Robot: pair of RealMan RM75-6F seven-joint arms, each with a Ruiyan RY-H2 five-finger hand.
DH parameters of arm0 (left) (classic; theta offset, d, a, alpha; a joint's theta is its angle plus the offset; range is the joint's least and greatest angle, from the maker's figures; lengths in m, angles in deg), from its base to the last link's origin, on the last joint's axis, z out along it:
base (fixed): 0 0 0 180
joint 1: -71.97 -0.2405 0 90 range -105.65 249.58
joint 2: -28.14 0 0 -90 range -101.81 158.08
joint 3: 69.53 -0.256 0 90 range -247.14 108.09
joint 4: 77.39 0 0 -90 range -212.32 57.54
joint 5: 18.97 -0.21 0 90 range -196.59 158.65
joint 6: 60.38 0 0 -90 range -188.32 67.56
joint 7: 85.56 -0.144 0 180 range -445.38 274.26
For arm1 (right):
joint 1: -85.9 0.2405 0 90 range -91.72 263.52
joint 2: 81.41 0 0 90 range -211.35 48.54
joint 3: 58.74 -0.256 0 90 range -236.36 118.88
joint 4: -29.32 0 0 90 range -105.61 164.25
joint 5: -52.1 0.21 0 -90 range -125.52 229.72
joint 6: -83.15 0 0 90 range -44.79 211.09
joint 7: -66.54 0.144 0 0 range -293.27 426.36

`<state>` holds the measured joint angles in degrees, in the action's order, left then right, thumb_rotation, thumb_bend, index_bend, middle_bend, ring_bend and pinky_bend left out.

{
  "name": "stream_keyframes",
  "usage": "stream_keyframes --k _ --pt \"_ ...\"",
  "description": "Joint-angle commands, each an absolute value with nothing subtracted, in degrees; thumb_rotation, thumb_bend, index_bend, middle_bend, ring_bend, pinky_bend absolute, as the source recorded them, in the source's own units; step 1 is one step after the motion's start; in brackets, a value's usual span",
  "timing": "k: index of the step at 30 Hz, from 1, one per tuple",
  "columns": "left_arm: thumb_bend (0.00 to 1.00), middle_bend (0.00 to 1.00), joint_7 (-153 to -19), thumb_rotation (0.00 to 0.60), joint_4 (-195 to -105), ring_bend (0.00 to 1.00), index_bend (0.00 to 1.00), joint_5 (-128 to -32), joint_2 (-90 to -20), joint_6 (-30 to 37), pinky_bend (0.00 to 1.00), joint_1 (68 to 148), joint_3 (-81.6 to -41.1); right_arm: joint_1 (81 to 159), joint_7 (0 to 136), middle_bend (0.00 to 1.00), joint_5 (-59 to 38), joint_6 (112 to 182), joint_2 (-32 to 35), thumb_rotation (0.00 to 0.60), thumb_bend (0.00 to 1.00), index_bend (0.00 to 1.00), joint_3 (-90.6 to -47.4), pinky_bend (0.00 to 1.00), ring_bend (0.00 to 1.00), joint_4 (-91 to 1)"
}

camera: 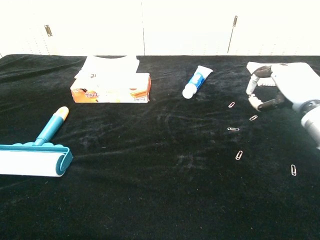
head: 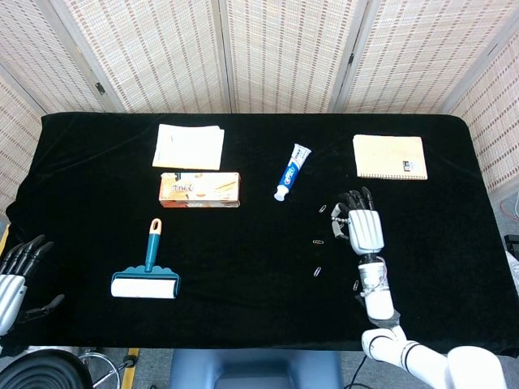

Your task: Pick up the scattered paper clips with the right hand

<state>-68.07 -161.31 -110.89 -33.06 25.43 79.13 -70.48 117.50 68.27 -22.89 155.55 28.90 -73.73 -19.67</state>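
A: Report the right hand (head: 362,229).

B: It hovers over the black table (head: 243,267), palm down, among the scattered paper clips (camera: 239,155). In the chest view its finger and thumb are curled with their tips touching, and nothing sits between them.

A: And the clips themselves?

B: Five show in the chest view, all flat on the cloth: one just left of the hand, one right below the fingertips, one further left, one nearer the camera, and one (camera: 293,170) near the right edge, beside the forearm. The head view shows them less fully: the hand covers the one under the fingertips, and the wrist partly hides another.

A: The left hand (head: 11,271)?

B: Only the head view shows it, at the table's lower left corner, fingers spread and holding nothing. The chest view does not reach it.

A: Other items?

B: A lint roller (head: 146,278) at front left, a snack box (head: 199,189) with white folded paper (head: 189,147) behind it, a toothpaste tube (head: 292,171) at centre, and a notebook (head: 390,156) at back right. In the chest view the hand partly hides the notebook.
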Motion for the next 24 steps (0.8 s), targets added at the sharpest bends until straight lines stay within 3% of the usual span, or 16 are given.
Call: stream_keyframes --k 1,11,24 --pt "0.28 0.00 -67.8 0.600 -161.3 0.00 0.00 -110.9 -33.0 25.6 0.01 79.0 -70.5 118.9 70.8 0.27 -23.8 155.0 31.4 0.600 0.56 0.94 -73.9 0.00 0.15 -16.5" --pt "0.28 0.00 -66.5 0.600 -160.9 0.00 0.00 -110.8 -32.6 26.6 0.01 78.4 -70.3 120.2 72.7 0.27 -24.2 153.8 35.0 0.600 0.56 0.94 -73.6 0.00 0.15 -10.9" --pt "0.28 0.00 -66.7 0.600 -160.8 0.00 0.00 -110.9 -32.7 26.6 0.01 78.3 -70.3 118.7 73.9 0.28 -25.1 155.7 34.9 0.600 0.56 0.94 -72.9 0.00 0.15 -9.8"
